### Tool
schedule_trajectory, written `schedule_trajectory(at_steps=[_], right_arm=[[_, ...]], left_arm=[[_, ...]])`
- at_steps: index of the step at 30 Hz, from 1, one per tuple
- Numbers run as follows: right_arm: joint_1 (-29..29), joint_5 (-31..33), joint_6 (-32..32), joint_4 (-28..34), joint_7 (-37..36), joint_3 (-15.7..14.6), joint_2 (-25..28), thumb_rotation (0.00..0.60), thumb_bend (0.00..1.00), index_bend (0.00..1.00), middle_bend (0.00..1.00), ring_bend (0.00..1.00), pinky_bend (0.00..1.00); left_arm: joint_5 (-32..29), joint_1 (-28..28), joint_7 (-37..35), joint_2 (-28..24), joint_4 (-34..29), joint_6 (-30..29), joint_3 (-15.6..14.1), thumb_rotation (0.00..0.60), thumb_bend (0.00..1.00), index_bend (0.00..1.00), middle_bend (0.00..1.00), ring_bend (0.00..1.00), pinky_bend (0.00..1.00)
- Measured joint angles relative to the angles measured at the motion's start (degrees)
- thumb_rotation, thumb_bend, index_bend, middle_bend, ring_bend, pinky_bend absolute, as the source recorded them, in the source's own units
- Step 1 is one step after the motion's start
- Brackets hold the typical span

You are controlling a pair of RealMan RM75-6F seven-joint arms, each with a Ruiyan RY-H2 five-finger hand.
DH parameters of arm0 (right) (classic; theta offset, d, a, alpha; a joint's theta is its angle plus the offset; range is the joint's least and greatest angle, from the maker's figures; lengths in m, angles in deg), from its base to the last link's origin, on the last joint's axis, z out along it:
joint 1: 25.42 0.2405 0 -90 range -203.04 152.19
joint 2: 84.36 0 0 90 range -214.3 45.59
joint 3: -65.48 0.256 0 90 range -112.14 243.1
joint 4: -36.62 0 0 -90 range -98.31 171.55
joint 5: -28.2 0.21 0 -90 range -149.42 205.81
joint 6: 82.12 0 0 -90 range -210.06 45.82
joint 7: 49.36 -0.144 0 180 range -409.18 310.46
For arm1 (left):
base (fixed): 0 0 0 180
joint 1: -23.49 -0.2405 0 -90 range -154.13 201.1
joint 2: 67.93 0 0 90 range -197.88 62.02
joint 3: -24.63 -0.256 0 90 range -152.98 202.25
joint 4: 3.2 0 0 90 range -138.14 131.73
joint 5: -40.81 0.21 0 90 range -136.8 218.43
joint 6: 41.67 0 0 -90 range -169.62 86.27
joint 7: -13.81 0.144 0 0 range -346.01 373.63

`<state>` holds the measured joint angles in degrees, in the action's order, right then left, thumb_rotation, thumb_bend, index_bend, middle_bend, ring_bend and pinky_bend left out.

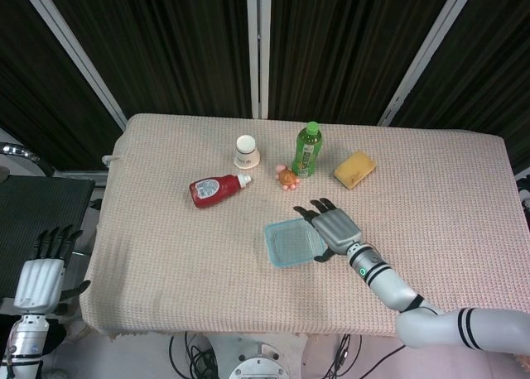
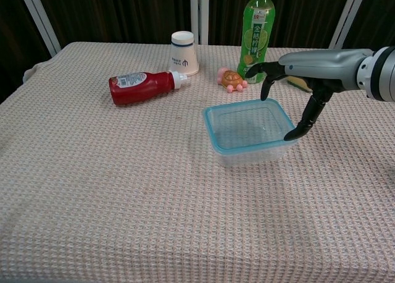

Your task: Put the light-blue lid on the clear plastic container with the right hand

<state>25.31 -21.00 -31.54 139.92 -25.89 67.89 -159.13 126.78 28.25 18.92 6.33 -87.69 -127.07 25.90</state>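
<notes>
Fingers [image 2: 266,85] of right hand [image 2: 296,73] spread, holding nothing, over light-blue lid [image 2: 247,126] seated on clear plastic container [image 2: 253,154].

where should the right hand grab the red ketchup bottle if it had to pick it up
Grip the ketchup bottle around the middle of its red body, coming down from above with fingers spanning its width. It lies on its side on the table, white cap toward the paper cup; the body is the broadest part, and both long sides look clear.
</notes>
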Motion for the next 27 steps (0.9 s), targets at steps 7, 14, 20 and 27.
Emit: schedule_trajectory(at_steps=[7,14,20,27], right_arm=[[-0.54,-0.27,-0.61,-1.16,-0.51,-0.28,-0.56,0.600,0.00,0.00,0.24,0.00,0.00],[-0.56,-0.17,-0.98,-2.23,0.08,-0.54,-1.71,0.600,0.00,0.00,0.24,0.00,0.00],[-0.88,-0.03,-0.82,-2.71,0.89,-1.16,-2.60,0.600,0.00,0.00,0.24,0.00,0.00],[-2.46,-4.20,2.13,-0.93,0.18,-1.10,-1.94,0.600,0.00,0.00,0.24,0.00,0.00]], left_arm=[[0.06,0.25,0.07,0.24,0.12,0.35,0.07,0.600,0.06,0.12,0.05,0.00,0.00],[-0.14,0.33,-0.06,0.34,0.31,0.68,0.09,0.600,0.06,0.12,0.05,0.00,0.00],[-0.18,0.39,-0.38,0.54,0.67,0.87,0.08,0.600,0.06,0.12,0.05,0.00,0.00],[-0.05,0.30,-0.90,0.68,1.12,0.65,0.07,0.600,0.06,0.12,0.05,0.00,0.00]])
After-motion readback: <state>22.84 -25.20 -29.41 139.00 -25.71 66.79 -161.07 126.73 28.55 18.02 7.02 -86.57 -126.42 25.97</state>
